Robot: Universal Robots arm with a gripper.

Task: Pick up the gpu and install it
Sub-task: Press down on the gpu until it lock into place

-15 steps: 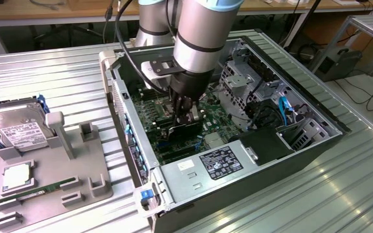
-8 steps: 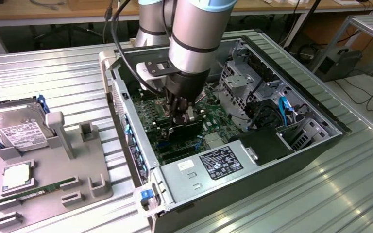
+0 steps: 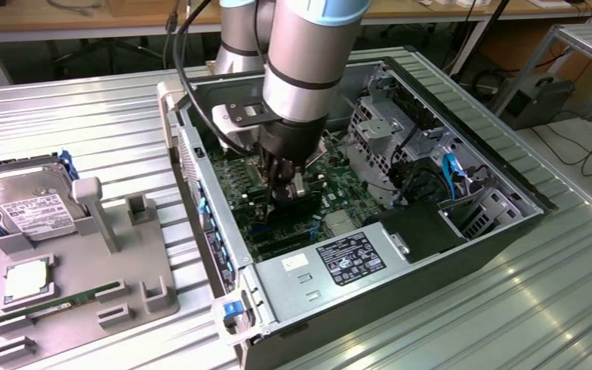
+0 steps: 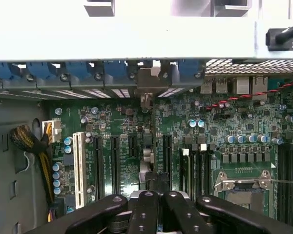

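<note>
The gpu shows edge-on as a thin dark card standing on the green motherboard among the black expansion slots. Its pale metal bracket meets the rear wall of the case, between the blue slot clips. My gripper is shut on the card's near end, its black fingers pressed together. In the exterior view the gripper reaches down into the open computer case, with the gpu dark beneath it, low against the motherboard.
A white slot and a yellow-black cable bundle lie to one side of the card, and the CPU socket to the other. Outside the case, a grey fixture holds a hard drive and a green memory stick. The power supply fills the case's near end.
</note>
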